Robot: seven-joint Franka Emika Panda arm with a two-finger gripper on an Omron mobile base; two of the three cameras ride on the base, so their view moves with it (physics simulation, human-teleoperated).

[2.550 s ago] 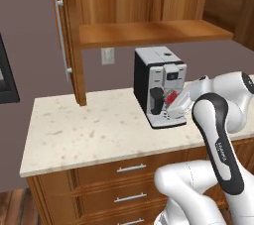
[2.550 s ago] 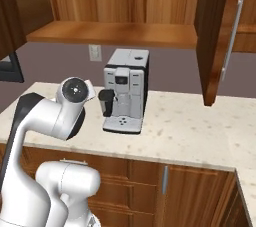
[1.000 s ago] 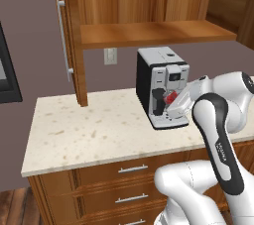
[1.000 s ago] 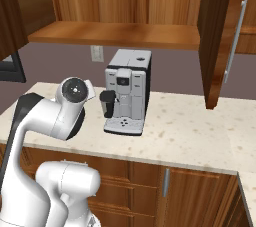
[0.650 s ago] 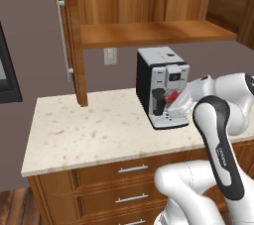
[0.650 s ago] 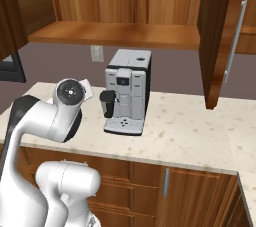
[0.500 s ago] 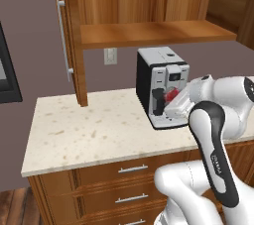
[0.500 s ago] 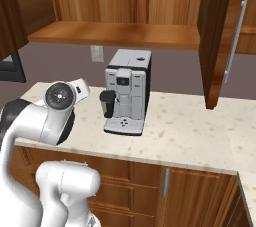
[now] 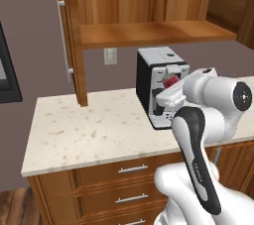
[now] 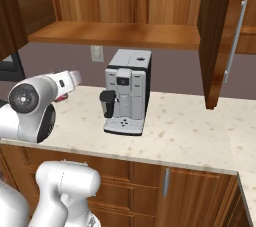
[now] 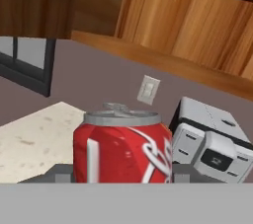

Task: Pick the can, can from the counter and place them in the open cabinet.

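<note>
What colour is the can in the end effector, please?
Red with white markings and a silver top; the can shows best in the hand view.

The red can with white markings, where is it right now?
The can is held in the gripper, raised over the counter, left of the coffee machine in the hand view.

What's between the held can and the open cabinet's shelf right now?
In the hand view, nothing blocks the way: bare wall with an outlet lies between the can and the cabinet shelf; the coffee machine stands off to the side.

You will find no readable text anywhere here. The red soda can with the silver top carries only white swirls, not letters you can make out.
</note>
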